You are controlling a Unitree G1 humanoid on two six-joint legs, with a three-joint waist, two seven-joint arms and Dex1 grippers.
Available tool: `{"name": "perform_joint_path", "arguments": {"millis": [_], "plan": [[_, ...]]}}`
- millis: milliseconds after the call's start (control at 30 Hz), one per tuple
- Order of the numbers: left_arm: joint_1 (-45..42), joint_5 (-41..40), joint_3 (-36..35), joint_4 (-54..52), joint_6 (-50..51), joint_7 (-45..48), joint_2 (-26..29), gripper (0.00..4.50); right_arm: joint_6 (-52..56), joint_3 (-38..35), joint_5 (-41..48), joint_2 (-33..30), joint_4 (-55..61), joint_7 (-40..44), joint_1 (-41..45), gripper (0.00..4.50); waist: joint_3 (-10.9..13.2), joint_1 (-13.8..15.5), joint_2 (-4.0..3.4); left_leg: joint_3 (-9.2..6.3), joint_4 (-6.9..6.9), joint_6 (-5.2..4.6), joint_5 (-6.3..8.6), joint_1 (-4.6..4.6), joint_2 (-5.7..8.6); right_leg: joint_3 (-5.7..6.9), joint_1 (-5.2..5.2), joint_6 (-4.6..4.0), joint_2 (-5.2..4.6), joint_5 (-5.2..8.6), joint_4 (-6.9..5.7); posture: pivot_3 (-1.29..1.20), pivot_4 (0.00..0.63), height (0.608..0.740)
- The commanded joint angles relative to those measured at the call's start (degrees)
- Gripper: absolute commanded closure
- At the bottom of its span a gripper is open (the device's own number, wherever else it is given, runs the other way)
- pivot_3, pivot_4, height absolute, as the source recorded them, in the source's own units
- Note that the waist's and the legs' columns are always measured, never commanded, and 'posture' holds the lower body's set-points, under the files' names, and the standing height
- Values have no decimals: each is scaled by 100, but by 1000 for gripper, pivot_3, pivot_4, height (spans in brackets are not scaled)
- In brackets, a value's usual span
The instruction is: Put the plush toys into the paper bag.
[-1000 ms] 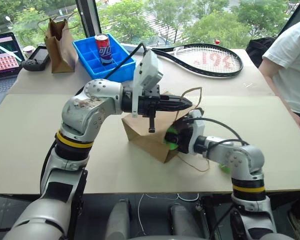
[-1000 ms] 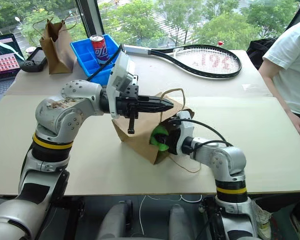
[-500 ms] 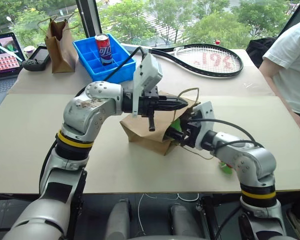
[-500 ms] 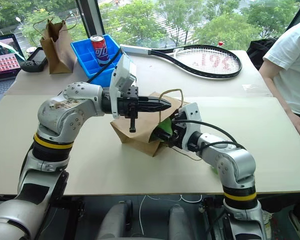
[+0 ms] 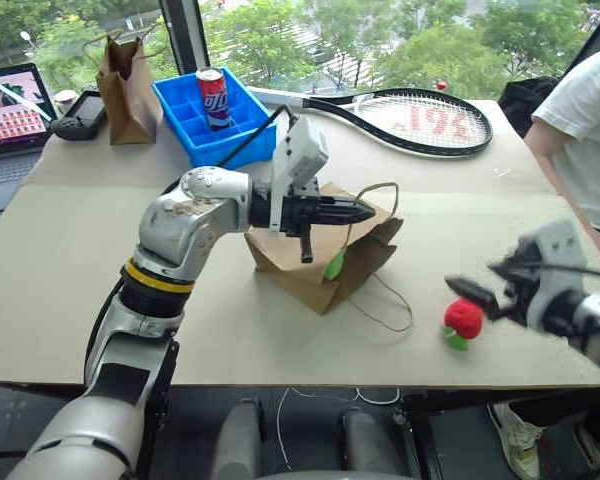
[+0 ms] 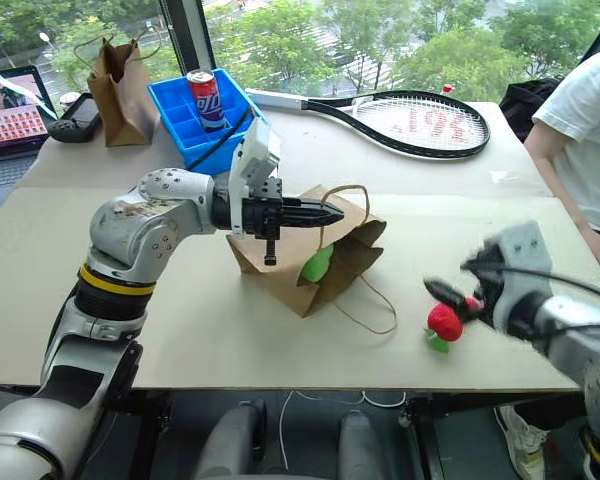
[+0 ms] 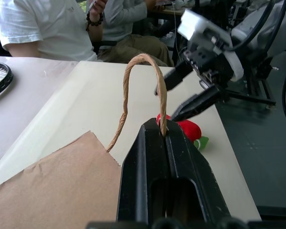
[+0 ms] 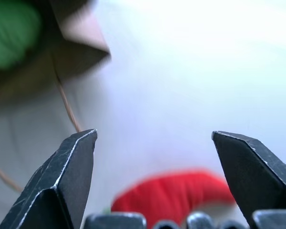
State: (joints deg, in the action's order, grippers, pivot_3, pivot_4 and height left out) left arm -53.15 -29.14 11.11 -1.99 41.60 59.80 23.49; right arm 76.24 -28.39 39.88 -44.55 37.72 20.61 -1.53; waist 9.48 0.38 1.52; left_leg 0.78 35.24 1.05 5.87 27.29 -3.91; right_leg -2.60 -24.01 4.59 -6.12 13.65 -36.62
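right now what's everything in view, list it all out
paper bag: 1, brown, mid table, lying on its side, twine handle pinched by the left gripper
green plush toy: 1, lime green, in the bag's mouth
red plush toy: 1, red with a green leaf, on the table right of the bag
second paper bag: 1, darker brown, upright, far left
bin: 1, blue, far side
can: 1, red, standing in the bin
tennis racket: 1, black frame, far right
laptop: 1, open, far left edge
person: 1, white shirt, right edge
left gripper: shut on the handle
right gripper: open, beside the red toy
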Motion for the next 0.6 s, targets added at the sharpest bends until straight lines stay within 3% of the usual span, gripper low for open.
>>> {"name": "perform_joint_path", "arguments": {"millis": [33,200,233,267,333,533,600], "plan": [[-183,-2,-60,-76,-141,75,-27,4500,-120,-6,-119,360,175,-206,-259,221,0,-23,0,0,2,0,0,-1,0,-1,1,0,0,0,-2,0,150,740],[-230,-2,-80,-56,-150,118,-21,4500,-607,336,-565,595,-201,-287,-584,221,0,-42,-1,-5,6,0,0,-3,3,-2,2,-25,0,15,-4,0,150,740],[-238,6,-85,-45,-158,124,-17,4500,-713,323,-571,599,-213,-230,-589,721,0,-39,0,-5,6,0,0,-3,4,-3,3,-28,1,16,-4,0,150,740],[-251,12,-90,-28,-167,131,-13,4500,-776,294,-558,604,-212,-183,-568,862,0,-37,0,-7,7,0,0,-5,3,-1,6,-28,0,16,-3,0,150,740],[-273,23,-105,3,-186,128,-12,4500,-963,328,-575,408,-163,35,-533,1595,0,-38,0,-6,8,0,0,-4,4,-2,5,-27,1,16,-3,0,150,740],[-290,26,-115,22,-213,117,-19,4500,-1818,1065,-705,-1130,429,1470,-561,3655,1,-50,-2,-9,8,0,0,-5,4,-1,5,-10,2,24,-4,0,150,740],[-300,32,-120,43,-227,110,-28,4500,-1834,1170,-472,-1326,563,1731,-247,4341,1,-55,-2,-10,8,0,0,-5,3,1,5,-8,2,25,-4,0,150,740]]}}
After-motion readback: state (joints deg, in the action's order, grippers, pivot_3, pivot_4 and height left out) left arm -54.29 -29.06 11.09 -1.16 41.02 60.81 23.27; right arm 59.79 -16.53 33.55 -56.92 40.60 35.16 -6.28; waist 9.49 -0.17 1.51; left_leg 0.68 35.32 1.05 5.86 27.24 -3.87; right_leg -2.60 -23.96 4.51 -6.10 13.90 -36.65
